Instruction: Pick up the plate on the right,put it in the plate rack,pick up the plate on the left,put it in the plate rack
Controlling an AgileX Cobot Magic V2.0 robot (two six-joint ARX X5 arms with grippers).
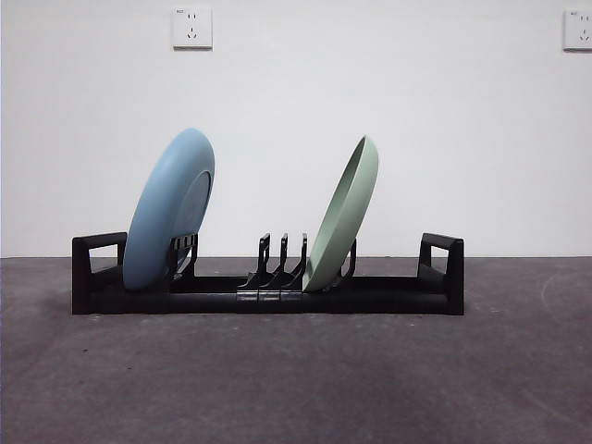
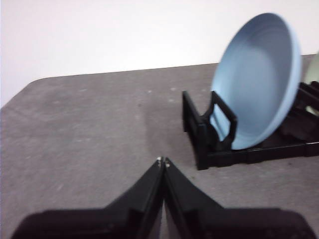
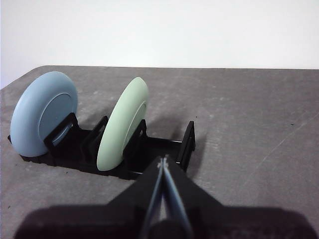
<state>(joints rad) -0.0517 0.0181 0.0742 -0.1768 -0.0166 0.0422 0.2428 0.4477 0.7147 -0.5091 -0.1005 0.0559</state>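
Note:
The black plate rack [image 1: 370, 301] lies across the middle of the grey table. A light blue plate [image 1: 169, 209] stands on edge in its left end, leaning right. A pale green plate [image 1: 344, 215] stands in a slot right of the middle, also leaning right. Both plates show in the right wrist view, blue plate [image 3: 44, 113] and green plate [image 3: 122, 124], in the rack [image 3: 187, 142]. The left wrist view has the blue plate [image 2: 256, 79] in the rack's end [image 2: 199, 137]. My left gripper [image 2: 163, 161] is shut and empty, off the rack's left end. My right gripper [image 3: 163, 160] is shut and empty, off its right end.
Two wall sockets [image 1: 191, 27] [image 1: 577, 29] sit high on the white wall behind. The grey table [image 1: 296, 379] spreads in front of the rack, and its far left corner [image 2: 35, 84] shows in the left wrist view.

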